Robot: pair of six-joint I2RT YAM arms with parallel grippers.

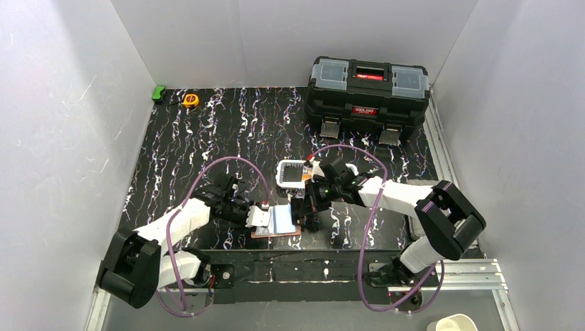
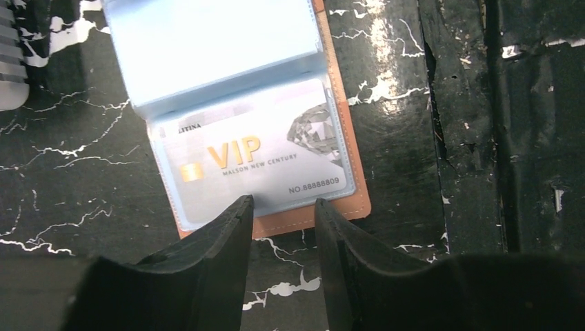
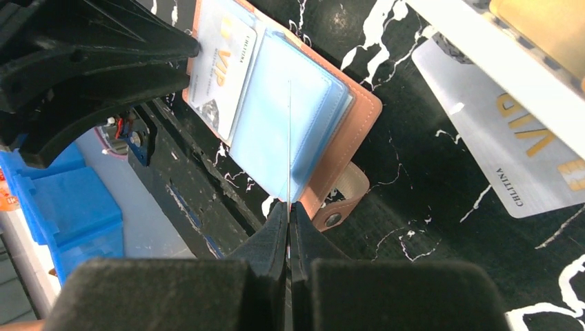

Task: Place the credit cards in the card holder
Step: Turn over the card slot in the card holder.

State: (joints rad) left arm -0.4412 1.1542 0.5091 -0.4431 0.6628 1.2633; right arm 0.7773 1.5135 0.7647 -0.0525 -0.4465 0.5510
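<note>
The salmon-pink card holder (image 2: 348, 207) lies open near the table's front edge, its light blue sleeves (image 3: 283, 124) turned up. A silver VIP credit card (image 2: 255, 155) sits inside one sleeve. My left gripper (image 2: 283, 207) is open, its fingertips at the holder's near rim, with bare table between them. My right gripper (image 3: 289, 205) is shut on a thin credit card (image 3: 289, 138) seen edge-on, standing over the sleeves beside the snap tab (image 3: 338, 207). Another silver VIP card (image 3: 497, 152) lies on the table, partly under a white basket (image 3: 476, 41). From above, both grippers flank the holder (image 1: 276, 224).
The white slotted basket (image 1: 291, 174) just behind the holder contains an orange-gold card (image 3: 545, 21). A black toolbox (image 1: 365, 89) stands at the back right. A yellow tape measure (image 1: 191, 100) and a green object (image 1: 159, 92) lie at the back left.
</note>
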